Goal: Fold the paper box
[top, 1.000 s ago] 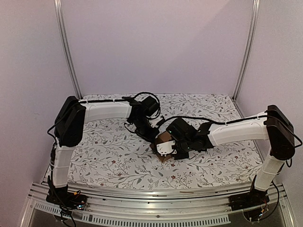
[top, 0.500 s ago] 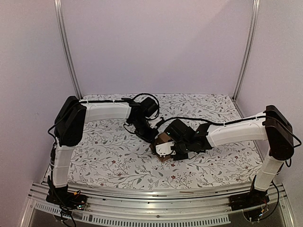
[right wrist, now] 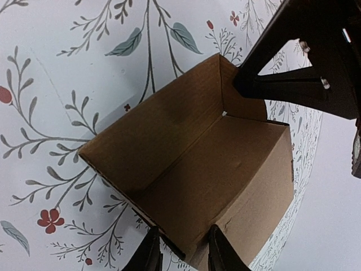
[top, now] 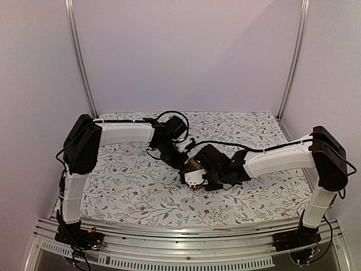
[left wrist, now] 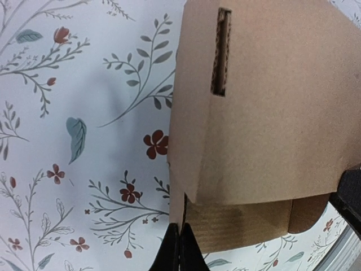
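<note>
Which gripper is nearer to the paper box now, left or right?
Left, narrowly. The left gripper is shut on a wall of the paper box at one corner. The right gripper straddles the rim on the opposite side; contact is unclear.

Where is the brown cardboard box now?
Top view: the brown cardboard box sits mid-table on the floral cloth, between the left end effector and the right end effector.

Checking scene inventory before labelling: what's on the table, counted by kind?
Paper box: 1
Grippers: 2 (left gripper, right gripper)
Floral table cover: 1
Total: 4
</note>
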Available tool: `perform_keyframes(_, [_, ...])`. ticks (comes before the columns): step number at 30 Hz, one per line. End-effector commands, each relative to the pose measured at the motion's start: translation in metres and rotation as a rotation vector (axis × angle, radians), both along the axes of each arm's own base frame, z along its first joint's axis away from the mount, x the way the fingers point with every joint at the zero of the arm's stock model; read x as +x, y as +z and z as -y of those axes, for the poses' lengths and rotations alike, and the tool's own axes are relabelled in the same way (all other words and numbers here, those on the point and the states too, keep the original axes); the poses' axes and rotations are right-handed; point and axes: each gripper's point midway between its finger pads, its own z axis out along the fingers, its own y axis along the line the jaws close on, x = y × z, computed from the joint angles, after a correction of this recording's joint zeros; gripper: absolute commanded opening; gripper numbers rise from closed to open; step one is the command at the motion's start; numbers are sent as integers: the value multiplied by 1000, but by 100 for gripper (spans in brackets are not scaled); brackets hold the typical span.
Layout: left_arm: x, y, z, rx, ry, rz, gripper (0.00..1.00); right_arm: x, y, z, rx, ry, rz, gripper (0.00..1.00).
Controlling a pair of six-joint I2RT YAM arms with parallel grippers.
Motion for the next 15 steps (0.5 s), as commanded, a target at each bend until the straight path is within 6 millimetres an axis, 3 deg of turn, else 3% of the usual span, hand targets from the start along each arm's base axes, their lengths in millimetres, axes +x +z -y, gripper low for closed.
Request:
perform_keyframes(1, [-9,8,22,-95,-57,-15,0,-31,-67,29,-159,3,-170,26])
perform_keyframes(6, [-4,13,21,-104,-55,-12,0,-33,-60,27,-142,9,-181,29])
perform_keyframes(12, [-3,14,25,-105,-58,-37,0,-62,-67,30,-150,93,-322,35])
perform_keyframes(15, [-1,12,26,-88,-52,-58,0,-66,-71,32,-162,105,-340,35])
